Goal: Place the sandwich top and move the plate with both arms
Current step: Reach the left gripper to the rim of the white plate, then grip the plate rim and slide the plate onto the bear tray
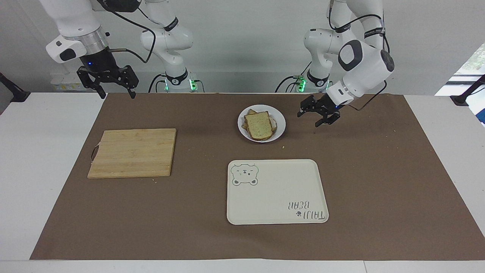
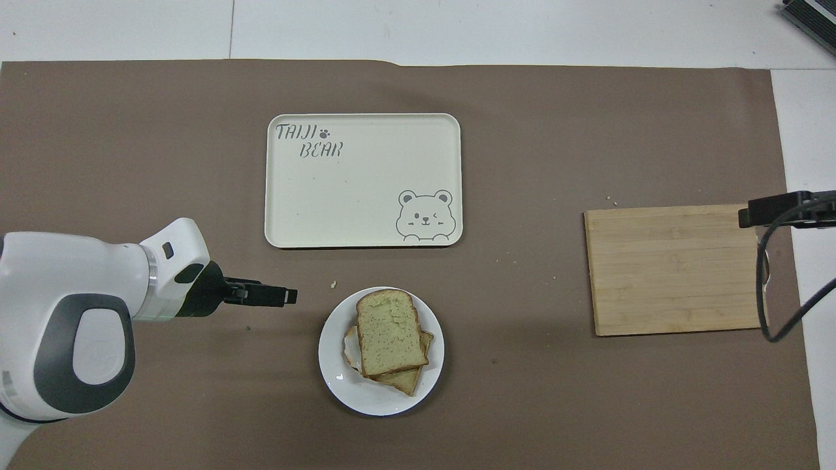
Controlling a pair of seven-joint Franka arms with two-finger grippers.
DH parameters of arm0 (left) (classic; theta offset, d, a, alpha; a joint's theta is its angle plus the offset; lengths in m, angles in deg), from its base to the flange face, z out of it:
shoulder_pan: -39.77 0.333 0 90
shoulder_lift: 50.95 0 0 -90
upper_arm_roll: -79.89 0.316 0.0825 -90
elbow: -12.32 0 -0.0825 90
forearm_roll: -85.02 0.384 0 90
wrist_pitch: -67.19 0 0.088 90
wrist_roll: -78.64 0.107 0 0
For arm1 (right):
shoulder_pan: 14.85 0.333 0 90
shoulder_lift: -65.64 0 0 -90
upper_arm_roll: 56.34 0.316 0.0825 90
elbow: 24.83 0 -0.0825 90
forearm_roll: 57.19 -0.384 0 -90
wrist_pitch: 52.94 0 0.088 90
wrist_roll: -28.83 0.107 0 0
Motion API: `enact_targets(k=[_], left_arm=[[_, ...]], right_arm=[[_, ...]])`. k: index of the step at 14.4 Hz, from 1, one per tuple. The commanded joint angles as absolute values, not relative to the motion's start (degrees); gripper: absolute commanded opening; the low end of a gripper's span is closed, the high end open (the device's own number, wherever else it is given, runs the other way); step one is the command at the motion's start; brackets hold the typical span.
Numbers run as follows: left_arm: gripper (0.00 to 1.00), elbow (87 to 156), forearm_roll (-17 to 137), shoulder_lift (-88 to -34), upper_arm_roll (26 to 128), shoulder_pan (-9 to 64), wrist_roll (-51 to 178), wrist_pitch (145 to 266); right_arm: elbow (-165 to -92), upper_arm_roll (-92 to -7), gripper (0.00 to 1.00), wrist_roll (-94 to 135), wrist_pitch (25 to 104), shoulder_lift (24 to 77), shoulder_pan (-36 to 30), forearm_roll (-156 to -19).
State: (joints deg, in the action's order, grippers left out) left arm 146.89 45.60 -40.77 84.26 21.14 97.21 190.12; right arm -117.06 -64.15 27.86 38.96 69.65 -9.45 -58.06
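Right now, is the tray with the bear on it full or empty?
Empty. The tray shows only its printed bear and lettering in both views; the bread sits on the plate, nearer the robots.

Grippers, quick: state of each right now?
Left gripper: open, holding nothing, over the mat beside the plate.
Right gripper: open, holding nothing, waiting over the mat's edge at the right arm's end.

Glossy white plate [image 2: 339, 375]; porous, matt sandwich top [image 2: 389, 332]; grained wooden cutting board [image 2: 676, 269]; smooth, satin cream tray [image 2: 366, 215]; matt brown paper-like table cover [image 2: 130, 130].
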Motion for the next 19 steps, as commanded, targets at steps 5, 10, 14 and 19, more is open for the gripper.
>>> enact_targets(k=[5, 10, 14, 19], left_arm=[[0.97, 161.5, 27.3, -39.3, 85.2, 15.8, 111.4, 201.6], [0.88, 163.6, 16.0, -42.6, 85.2, 11.1, 117.9, 204.8], [0.73, 164.5, 14.3, -43.5, 85.2, 8.9, 118.1, 206.8], [0.00, 165.0, 14.1, -43.4, 85.3, 9.0, 118.4, 206.1]], right_arm=[[-116.5, -63.6, 1.00, 27.9, 38.1, 69.5, -10.2, -58.2], [-116.5, -63.6, 1.00, 27.9, 38.1, 69.5, -10.2, -58.2], [-116.5, -63.6, 1.00, 27.9, 38.1, 69.5, -10.2, -58.2], [-116.5, -63.6, 1.00, 27.9, 38.1, 69.5, -10.2, -58.2]])
